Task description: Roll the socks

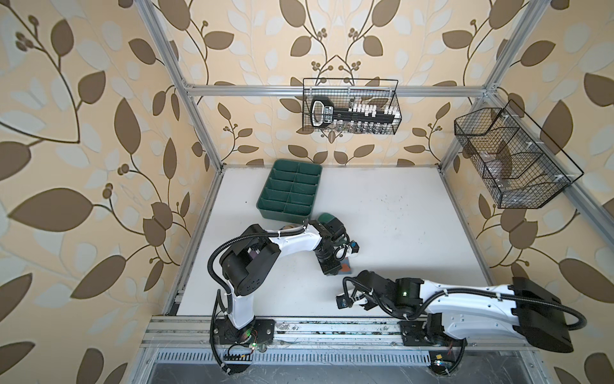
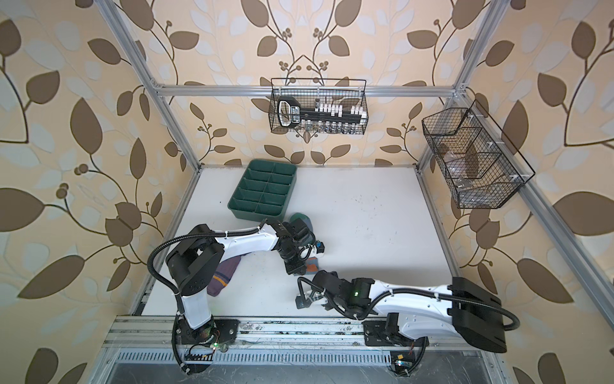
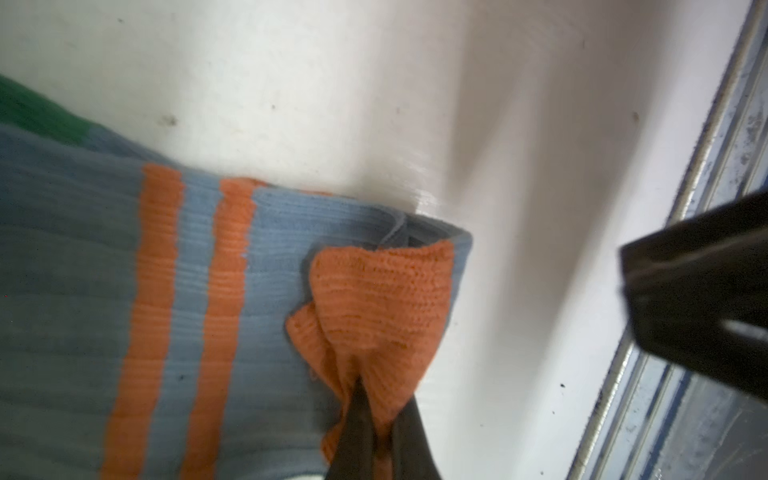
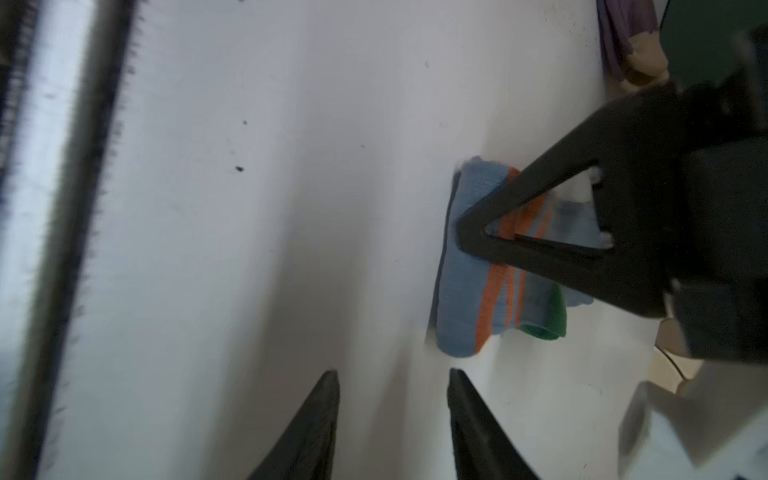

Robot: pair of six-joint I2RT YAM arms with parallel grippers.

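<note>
The light blue sock, with orange stripes and a green toe, lies on the white table, mostly under my left wrist in both top views. My left gripper is shut on its orange cuff, which is pulled back over the striped part. The purple sock with an orange stripe lies under the left arm; its beige toe shows in the right wrist view. My right gripper is open and empty just above the table, a little short of the blue sock and toward the front rail.
A green divided tray stands at the back left, close to the blue sock's toe. Two wire baskets hang on the back and right frame. The metal front rail runs along the table's near edge.
</note>
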